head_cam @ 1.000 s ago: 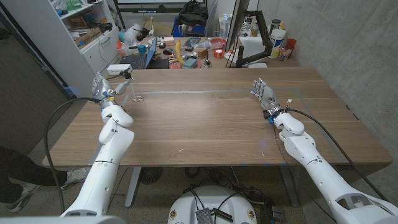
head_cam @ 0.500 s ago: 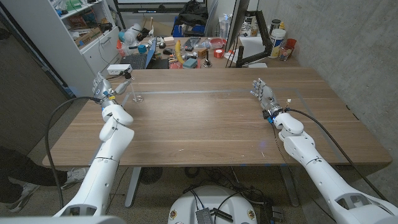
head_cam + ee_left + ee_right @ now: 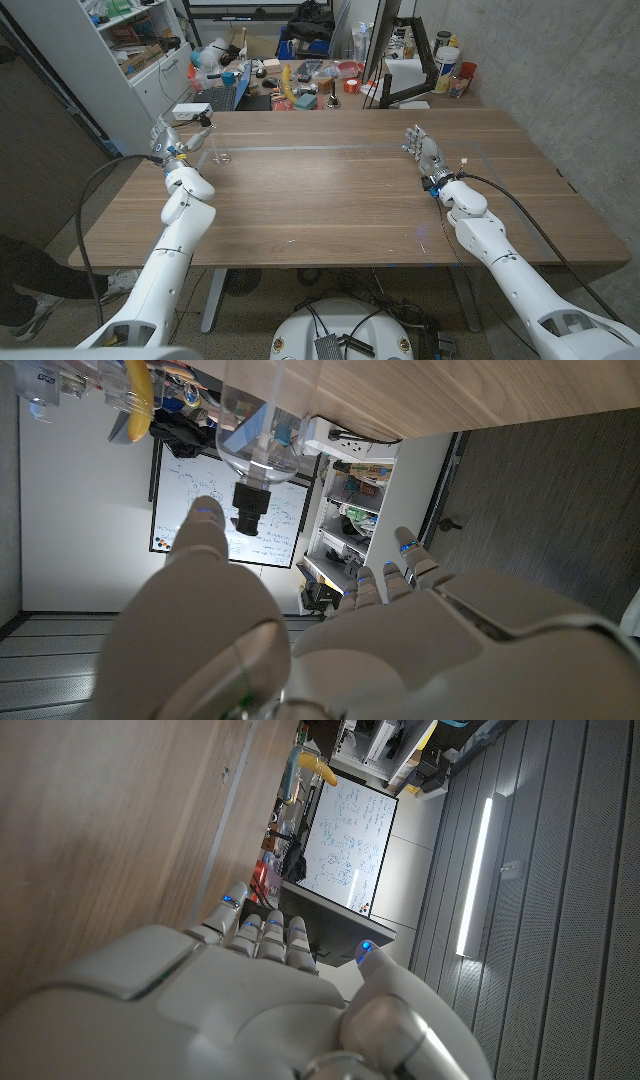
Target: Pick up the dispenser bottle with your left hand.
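The clear dispenser bottle [image 3: 216, 146] stands near the worktop [image 3: 330, 190]'s far left corner. A clumsy sideways approach could topple it off that edge. It stands just beside the left hand [image 3: 168, 143], beyond its spread, empty fingers [image 3: 205, 525]. The right hand [image 3: 424, 150] waits far from the bottle, fingers extended, holding nothing.

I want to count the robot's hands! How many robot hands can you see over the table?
2. The left hand is at the table's far left corner, beside the clear dispenser bottle, not holding it. The right hand waits on the table's right side, holding nothing.
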`<state>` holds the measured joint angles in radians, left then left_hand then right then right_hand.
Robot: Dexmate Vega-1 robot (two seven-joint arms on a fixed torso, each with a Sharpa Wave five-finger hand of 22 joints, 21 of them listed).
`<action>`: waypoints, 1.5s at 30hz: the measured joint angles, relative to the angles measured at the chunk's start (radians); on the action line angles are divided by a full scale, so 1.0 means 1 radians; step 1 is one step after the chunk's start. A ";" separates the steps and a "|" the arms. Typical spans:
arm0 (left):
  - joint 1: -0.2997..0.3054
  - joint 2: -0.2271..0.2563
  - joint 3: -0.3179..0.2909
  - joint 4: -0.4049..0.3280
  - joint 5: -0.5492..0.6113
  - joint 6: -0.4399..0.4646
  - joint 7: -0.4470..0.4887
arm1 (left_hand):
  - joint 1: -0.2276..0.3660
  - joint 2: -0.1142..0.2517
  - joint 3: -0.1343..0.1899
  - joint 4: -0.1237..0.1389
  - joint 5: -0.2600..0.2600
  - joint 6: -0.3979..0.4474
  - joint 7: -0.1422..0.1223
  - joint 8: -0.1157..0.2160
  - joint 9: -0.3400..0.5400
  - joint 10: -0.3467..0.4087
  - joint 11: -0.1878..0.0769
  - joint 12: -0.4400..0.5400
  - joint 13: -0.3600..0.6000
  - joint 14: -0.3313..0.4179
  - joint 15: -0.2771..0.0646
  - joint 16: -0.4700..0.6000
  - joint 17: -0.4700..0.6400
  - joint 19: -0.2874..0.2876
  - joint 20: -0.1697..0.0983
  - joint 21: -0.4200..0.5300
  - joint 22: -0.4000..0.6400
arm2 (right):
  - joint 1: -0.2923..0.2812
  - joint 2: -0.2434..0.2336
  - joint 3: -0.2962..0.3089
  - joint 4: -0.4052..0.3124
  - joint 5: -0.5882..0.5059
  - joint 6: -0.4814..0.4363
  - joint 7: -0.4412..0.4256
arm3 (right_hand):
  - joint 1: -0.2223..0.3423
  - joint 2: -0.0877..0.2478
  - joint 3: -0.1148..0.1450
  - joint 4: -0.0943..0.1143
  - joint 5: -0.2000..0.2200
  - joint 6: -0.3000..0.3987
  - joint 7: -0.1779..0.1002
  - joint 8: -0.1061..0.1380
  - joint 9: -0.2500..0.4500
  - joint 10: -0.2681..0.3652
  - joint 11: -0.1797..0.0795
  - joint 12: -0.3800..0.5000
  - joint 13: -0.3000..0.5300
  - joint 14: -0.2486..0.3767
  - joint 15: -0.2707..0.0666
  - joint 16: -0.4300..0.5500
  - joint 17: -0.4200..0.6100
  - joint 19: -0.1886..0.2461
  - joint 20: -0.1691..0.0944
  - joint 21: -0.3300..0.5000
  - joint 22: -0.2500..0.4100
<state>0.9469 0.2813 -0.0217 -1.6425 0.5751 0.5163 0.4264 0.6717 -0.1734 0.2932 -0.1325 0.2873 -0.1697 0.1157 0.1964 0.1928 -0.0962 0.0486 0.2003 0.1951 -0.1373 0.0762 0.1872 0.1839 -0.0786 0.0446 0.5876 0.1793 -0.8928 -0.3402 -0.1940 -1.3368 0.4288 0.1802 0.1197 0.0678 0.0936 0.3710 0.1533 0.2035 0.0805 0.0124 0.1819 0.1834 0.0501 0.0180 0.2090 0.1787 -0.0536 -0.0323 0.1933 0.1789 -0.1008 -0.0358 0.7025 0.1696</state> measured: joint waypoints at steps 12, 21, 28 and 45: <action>-0.032 0.012 0.011 0.057 -0.017 -0.002 0.015 | -0.004 0.004 -0.012 0.003 0.000 0.000 0.000 0.000 0.000 0.004 -0.004 0.000 0.000 0.000 0.000 0.000 0.000 0.003 -0.003 -0.004 0.000 | -0.004 0.000 -0.001 -0.008 -0.003 -0.004 -0.007 | 0.000 0.000 0.000 0.000 0.000 0.000 0.000 0.000 0.000 0.000 0.000 0.000 0.000 0.000 0.000 0.000 0.000 0.000 0.000 -0.004 0.000; -0.055 0.019 0.020 0.095 -0.029 0.000 0.024 | -0.004 0.004 -0.021 0.001 0.000 0.000 0.000 0.000 0.000 0.004 -0.004 0.000 0.000 0.002 -0.002 0.006 0.000 0.003 -0.003 -0.004 0.000 | -0.006 0.001 -0.001 -0.011 -0.006 -0.005 -0.013 | 0.000 0.000 0.000 0.000 0.000 0.000 0.000 0.000 0.000 0.000 0.000 0.000 0.000 0.000 0.000 0.000 0.000 0.000 0.000 -0.008 0.000; -0.076 0.026 0.032 0.128 -0.040 -0.002 0.034 | -0.004 0.004 -0.026 0.004 0.005 0.000 0.000 0.004 0.000 0.008 0.000 0.007 0.000 0.007 -0.007 0.006 0.000 0.013 -0.002 -0.004 0.000 | -0.007 0.002 -0.001 -0.013 -0.007 -0.006 -0.017 | 0.000 0.000 0.000 0.000 0.000 0.004 0.004 0.000 0.000 0.000 0.000 0.000 0.000 0.000 0.000 0.000 0.000 0.000 0.000 -0.008 0.005; -0.114 0.041 0.063 0.184 -0.056 -0.016 0.055 | -0.004 0.004 -0.043 0.004 0.009 0.004 0.004 0.004 0.000 0.013 -0.006 0.007 0.000 0.013 -0.013 0.006 0.000 0.026 -0.002 -0.004 0.000 | -0.011 0.003 0.001 -0.015 -0.010 -0.005 -0.025 | 0.000 0.000 -0.004 -0.004 0.000 0.005 0.006 0.000 0.000 0.000 0.000 0.000 0.000 0.000 0.000 0.000 0.000 0.005 0.006 -0.015 0.005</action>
<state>0.8331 0.3226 0.0412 -1.4586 0.5190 0.5004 0.4812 0.6677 -0.1694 0.2505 -0.1280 0.2960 -0.1656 0.1195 0.2003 0.1927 -0.0827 0.0428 0.2072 0.1954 -0.1248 0.0637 0.1929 0.1837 -0.0523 0.0429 0.5837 0.1790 -0.9037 -0.3374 -0.1935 -1.3514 0.4188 0.1748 0.0949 0.0678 0.0936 0.3669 0.1492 0.2035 0.0859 0.0179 0.1819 0.1834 0.0500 0.0180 0.2090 0.1787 -0.0536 -0.0323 0.1933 0.1789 -0.0954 -0.0302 0.6871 0.1748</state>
